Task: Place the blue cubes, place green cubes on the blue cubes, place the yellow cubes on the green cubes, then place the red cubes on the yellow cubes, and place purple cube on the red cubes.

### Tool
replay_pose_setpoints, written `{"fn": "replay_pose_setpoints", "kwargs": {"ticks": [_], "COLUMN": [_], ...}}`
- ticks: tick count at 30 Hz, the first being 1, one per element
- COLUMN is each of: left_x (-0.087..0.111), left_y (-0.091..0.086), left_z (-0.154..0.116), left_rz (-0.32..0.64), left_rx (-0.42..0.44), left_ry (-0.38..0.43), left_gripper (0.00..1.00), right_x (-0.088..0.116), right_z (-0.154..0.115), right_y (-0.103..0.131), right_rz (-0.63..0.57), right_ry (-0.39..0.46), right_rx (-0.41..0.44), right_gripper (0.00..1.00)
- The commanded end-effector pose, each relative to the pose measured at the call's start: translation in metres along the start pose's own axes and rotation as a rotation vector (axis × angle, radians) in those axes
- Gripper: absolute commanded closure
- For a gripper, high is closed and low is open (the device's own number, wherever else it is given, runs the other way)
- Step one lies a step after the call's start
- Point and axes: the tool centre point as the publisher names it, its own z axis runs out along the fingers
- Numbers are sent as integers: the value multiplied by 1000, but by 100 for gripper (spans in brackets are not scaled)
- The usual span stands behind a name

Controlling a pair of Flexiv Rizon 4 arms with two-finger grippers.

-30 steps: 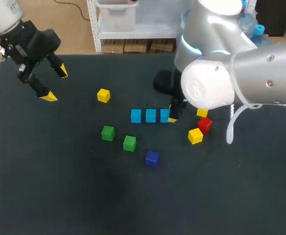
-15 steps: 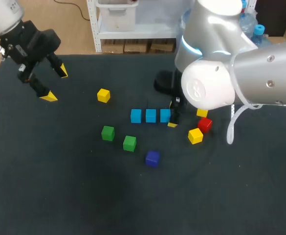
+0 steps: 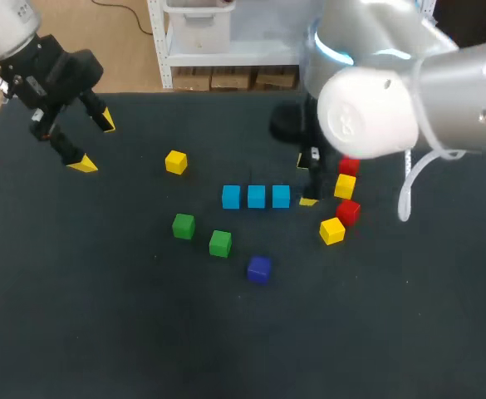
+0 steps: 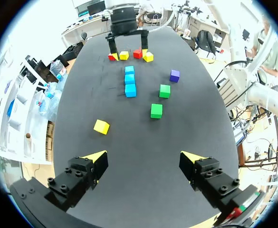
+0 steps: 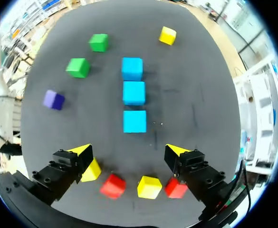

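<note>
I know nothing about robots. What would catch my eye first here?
A neat row of three blue cubes sits in the middle of the table. The right gripper hangs open between the row's end and a cluster of red and yellow cubes. Two green cubes and a purple cube lie scattered nearby, and the left gripper hangs open off to the far left.

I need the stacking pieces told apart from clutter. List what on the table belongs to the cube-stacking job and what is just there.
Belongs to the job:
three light blue cubes in a row
two green cubes
three yellow cubes
two red cubes
one purple cube

Just there, not pieces:
black table top
left gripper and right gripper, both open, holding nothing
</note>
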Motion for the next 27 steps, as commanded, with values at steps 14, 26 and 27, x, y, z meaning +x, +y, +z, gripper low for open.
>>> {"fn": "replay_pose_setpoints", "kwargs": {"ticks": [14,26,27], "left_x": [1,1,1], "left_y": [1,1,1], "left_z": [0,0,0], "left_rz": [1,1,1], "left_rx": [1,1,1], "left_ry": [0,0,0], "left_gripper": [0,0,0], "right_x": [58,113,116], "right_z": [-70,-73,-72], "right_y": [-9,-11,-11], "right_rz": [-141,-260,-266], "right_ry": [-312,-403,-405], "right_rx": [-91,-76,-76], "right_gripper": [0,0,0]}}
